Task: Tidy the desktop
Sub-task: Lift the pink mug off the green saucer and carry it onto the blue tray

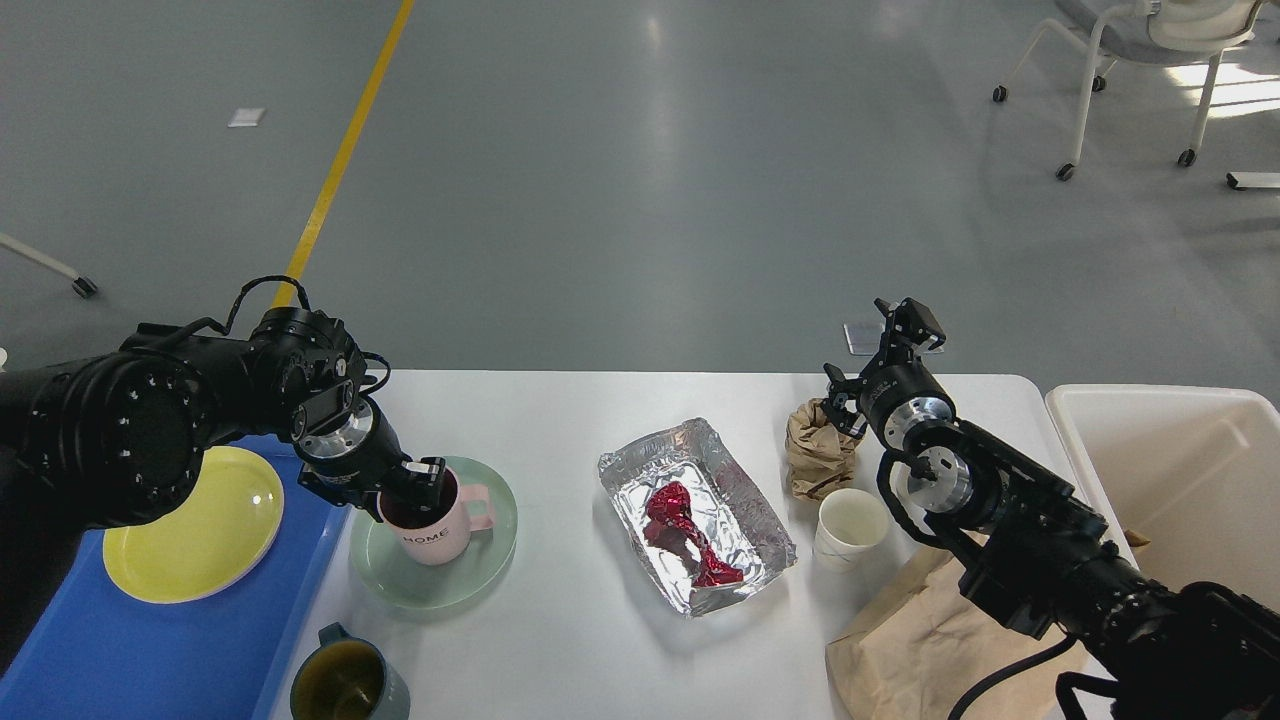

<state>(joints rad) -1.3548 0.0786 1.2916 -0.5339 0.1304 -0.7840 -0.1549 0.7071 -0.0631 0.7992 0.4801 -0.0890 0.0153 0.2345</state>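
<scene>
The left gripper (425,482) is clamped on the rim of the pink mug (437,527), 1 finger inside. The mug stands on a pale green plate (433,585) on the desktop (560,640), just beside the blue tray (160,650) holding a yellow plate (195,525). The right gripper (900,325) hangs above the far edge, fingers spread apart and holding nothing, near a crumpled brown bag (818,448). A foil tray (695,510) lies mid-desk, with a paper cup (850,528) to its right.

Crinkled shiny foil tray (700,480) holds glossy red wrapper (690,535); crumpled matt brown paper bag (818,450); smooth matt white surface (560,620); glossy blue plastic tray (150,650).
</scene>
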